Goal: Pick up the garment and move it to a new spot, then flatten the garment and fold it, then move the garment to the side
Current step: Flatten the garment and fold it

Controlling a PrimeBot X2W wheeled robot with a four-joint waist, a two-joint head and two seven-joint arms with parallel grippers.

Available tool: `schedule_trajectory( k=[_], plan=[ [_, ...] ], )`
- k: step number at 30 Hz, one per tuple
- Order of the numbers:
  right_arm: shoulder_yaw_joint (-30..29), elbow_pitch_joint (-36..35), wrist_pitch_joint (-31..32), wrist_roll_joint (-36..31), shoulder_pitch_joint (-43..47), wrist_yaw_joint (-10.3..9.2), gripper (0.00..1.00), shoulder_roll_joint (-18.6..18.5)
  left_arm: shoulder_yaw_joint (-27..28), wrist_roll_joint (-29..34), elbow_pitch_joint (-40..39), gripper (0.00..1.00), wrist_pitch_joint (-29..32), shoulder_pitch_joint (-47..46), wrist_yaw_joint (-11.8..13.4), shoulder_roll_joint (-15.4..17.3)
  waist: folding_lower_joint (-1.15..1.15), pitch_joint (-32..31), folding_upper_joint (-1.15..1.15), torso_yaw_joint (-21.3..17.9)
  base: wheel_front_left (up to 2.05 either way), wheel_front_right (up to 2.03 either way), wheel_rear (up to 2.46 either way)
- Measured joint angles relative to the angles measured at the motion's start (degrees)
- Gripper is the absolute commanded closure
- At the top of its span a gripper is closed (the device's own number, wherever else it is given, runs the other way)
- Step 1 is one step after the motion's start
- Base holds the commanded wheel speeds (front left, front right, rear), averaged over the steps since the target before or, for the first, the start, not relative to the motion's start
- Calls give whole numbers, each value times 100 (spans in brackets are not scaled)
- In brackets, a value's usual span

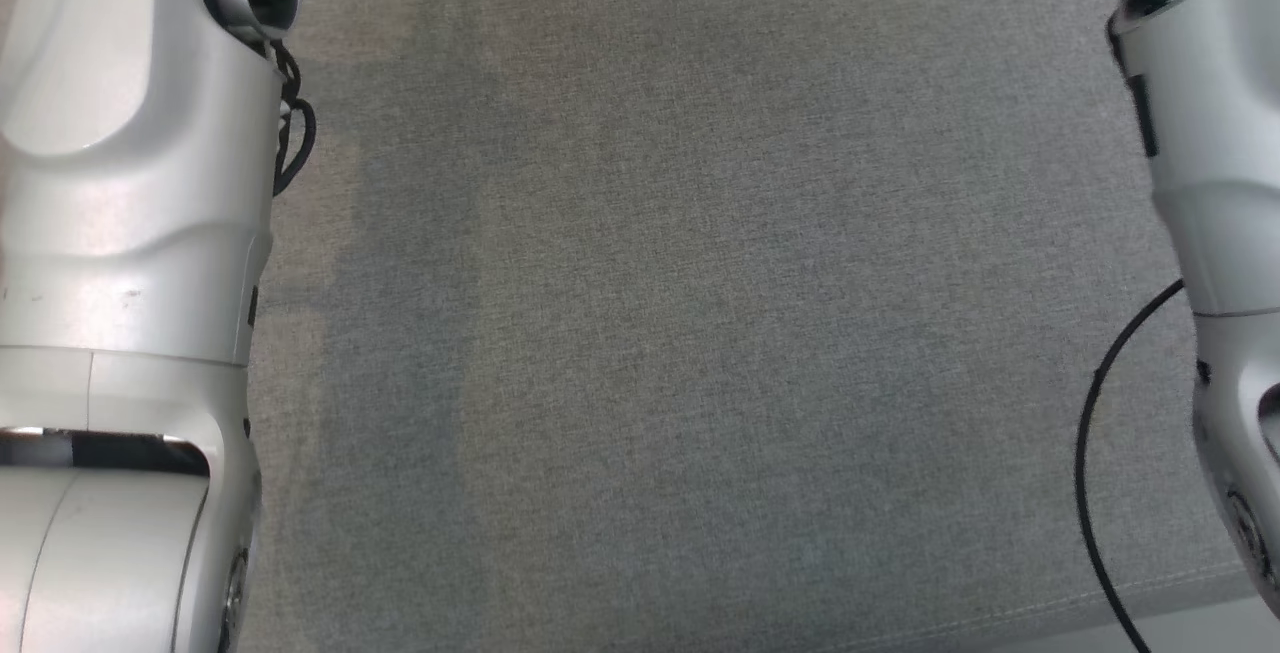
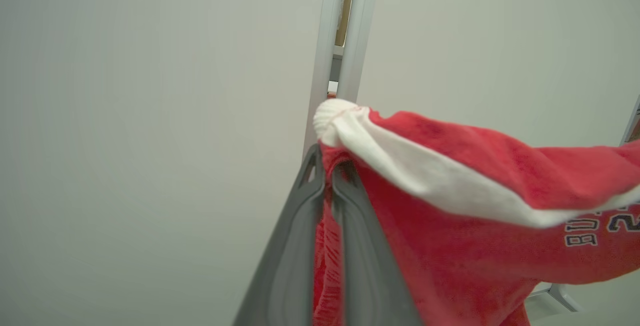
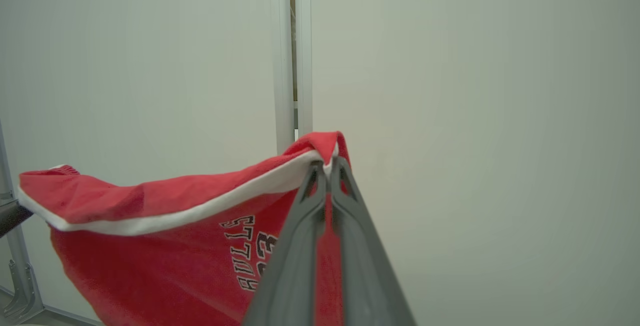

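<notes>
The left gripper [image 2: 328, 163] is clamped on a red-and-white corner of the garment [image 2: 450, 206], with cloth pinched between its fingers. From there the shirt stretches away to that gripper's right. Its long axis runs gripper to gripper, white-trimmed edge uppermost and lettered body sagging beneath. The right gripper [image 3: 327, 168] pinches the opposite corner, the shirt trailing off to its left. In the head view a grey cloth surface [image 1: 700, 333] lies between the arms.

The garment [image 2: 450, 256] is pinched between the tips of the left gripper [image 2: 327, 166], spreading to its right, and of the right gripper [image 3: 327, 170], spreading to its left.
</notes>
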Motion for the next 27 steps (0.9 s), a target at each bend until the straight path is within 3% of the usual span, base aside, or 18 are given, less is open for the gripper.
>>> schedule_trajectory(
  k=[6, 12, 17, 27],
  plan=[
    [805, 1038, -151, 324, 542, 0, 100, 398, 424, 146, 388, 100, -14, 1024, 25, -104, 0, 207, 0, -37, 0, 0, 0],
    [1002, 1166, -167, 664, 1690, 0, 100, 478, 538, 71, 110, 100, -14, 2246, -114, -153, 0, 324, 0, 75, 0, 0, 0],
    [877, 637, -167, 812, 2657, -1, 100, 311, 353, -232, -619, 100, -15, 3126, -356, -160, -1, 347, 0, 206, 0, 0, 0],
    [479, -1419, -172, 465, 4793, -1, 100, -245, 386, 280, -2603, 100, -15, 5206, -487, -160, -1, -88, 0, 298, 0, 0, 0]
  ],
)
